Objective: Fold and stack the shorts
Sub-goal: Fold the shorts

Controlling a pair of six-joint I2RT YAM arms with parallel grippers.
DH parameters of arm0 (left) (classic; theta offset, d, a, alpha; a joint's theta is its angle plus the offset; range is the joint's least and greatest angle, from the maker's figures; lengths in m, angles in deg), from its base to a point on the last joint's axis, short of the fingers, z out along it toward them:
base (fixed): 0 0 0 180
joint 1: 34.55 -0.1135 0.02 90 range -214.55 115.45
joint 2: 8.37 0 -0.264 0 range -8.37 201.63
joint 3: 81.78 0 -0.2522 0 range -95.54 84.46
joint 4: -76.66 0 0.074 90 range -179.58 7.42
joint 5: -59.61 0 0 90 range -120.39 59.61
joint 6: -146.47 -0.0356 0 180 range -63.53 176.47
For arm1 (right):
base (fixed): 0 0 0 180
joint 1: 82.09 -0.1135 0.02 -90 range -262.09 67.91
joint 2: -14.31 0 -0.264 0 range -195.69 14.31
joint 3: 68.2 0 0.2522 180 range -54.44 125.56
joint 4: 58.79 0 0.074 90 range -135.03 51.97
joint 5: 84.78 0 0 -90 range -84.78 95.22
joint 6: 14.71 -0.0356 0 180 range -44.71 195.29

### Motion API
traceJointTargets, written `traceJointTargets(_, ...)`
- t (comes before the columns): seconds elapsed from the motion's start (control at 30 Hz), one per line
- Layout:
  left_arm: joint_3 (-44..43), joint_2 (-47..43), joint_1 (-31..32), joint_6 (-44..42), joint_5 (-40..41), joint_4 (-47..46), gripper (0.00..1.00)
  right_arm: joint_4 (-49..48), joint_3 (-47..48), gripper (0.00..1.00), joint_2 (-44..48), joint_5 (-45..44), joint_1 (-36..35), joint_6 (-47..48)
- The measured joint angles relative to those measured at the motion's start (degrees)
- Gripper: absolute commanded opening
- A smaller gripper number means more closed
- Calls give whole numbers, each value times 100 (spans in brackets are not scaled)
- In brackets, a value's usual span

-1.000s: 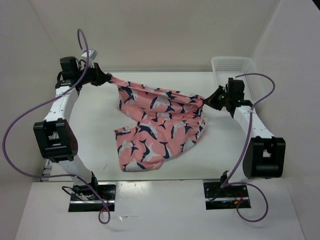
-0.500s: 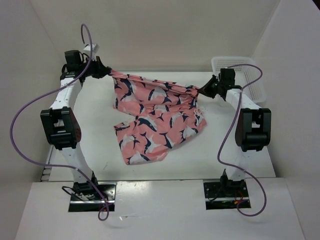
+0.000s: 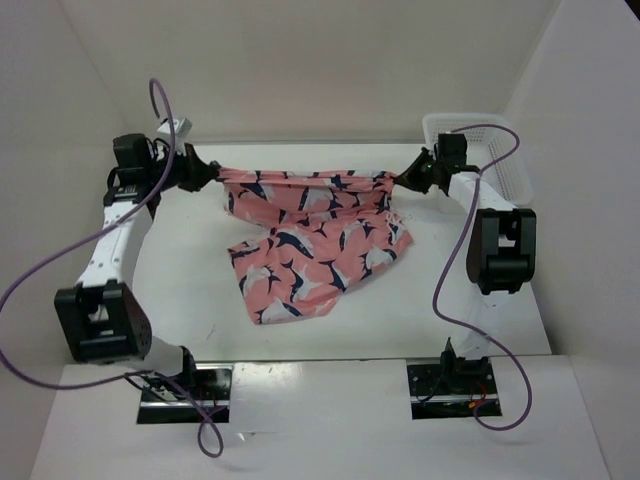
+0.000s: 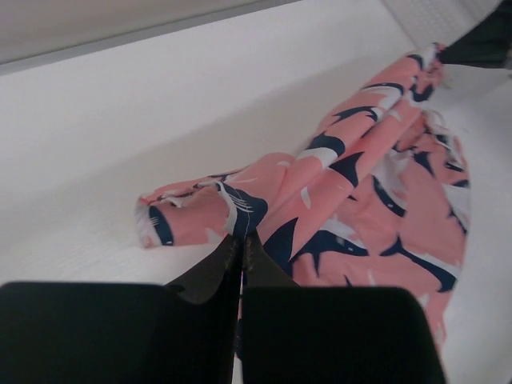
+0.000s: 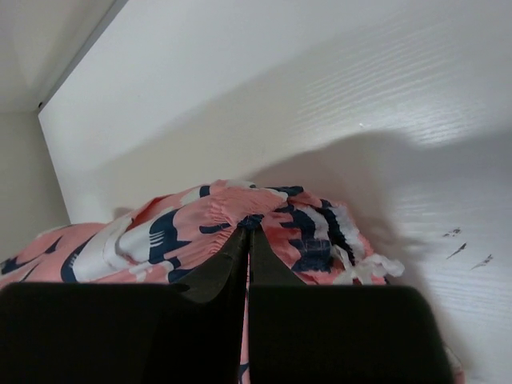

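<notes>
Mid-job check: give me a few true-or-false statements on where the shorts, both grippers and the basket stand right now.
1. The left gripper and the right gripper both have their fingers closed on the shorts. True.
2. The shorts hang wholly in the air. False: their lower part lies on the table.
3. The held edge is stretched between the two grippers. True.
4. The basket stands at the far left. False: it is at the far right, behind the right gripper.
</notes>
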Motion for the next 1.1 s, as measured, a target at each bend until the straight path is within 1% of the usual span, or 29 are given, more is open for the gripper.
traceJointTargets(0.13, 723, -1276, -2, -7, -245, 138, 0, 46, -42, 0, 125, 87, -26, 68)
traceJointTargets(0.33, 1657, -2686, -61, -24, -702, 599, 0, 83, -170, 0, 369, 170, -28, 127)
traceJointTargets(0.5, 2389, -3729, -31, -114, -896, 1051, 0, 164, -673, 0, 756, 151, -17, 142)
traceJointTargets(0.67, 3075, -4828, 59, -144, -984, 1478, 0, 278, -1241, 0, 1360, 140, 96, 146)
traceJointTargets(0.8, 3523, -5442, 186, -157, -1172, 1803, 0, 319, -1585, 0, 1781, 61, 157, 157)
traceJointTargets(0.93, 4011, -5696, 275, -157, -1309, 2048, 0, 461, -2035, 0, 2234, -31, 341, 164)
traceJointTargets(0.97, 4085, -5705, 319, -157, -1357, 2074, 0, 551, -2153, 4, 2391, -31, 435, 164)
traceJointTargets(1.0, 4124, -5713, 358, -157, -1414, 2092, 1, 632, -2249, 15, 2540, -22, 529, 162)
traceJointTargets(1.03, 4151, -5711, 413, -155, -1482, 2087, 27, 732, -2358, 33, 2712, 7, 664, 162)
traceJointTargets(1.07, 4159, -5716, 472, -190, -1537, 2096, 58, 765, -2455, 60, 2892, -74, 802, 160)
traceJointTargets(1.1, 4162, -5729, 546, -212, -1639, 2114, 79, 776, -2522, 93, 3060, -199, 1001, 146)
